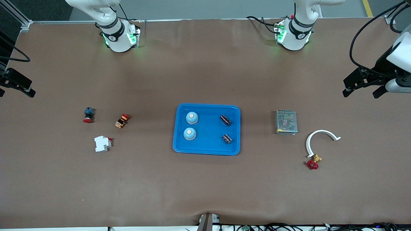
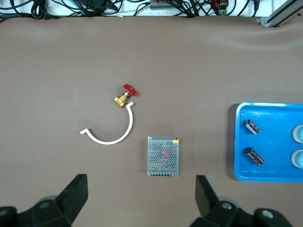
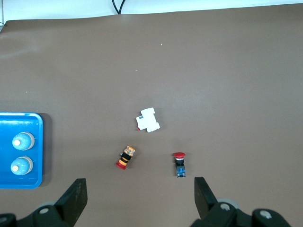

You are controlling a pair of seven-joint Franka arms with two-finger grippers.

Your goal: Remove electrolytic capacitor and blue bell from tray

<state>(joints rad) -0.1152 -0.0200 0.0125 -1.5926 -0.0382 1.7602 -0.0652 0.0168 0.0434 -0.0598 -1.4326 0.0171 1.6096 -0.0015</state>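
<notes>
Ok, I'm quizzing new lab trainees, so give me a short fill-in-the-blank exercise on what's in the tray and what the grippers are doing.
1. The blue tray holds two bells and ____ capacitors.
2. The bells lie toward the ____ arm's end of the tray.
3. The left gripper and right gripper both have ____ jaws, holding nothing.

Missing words: two; right; open
</notes>
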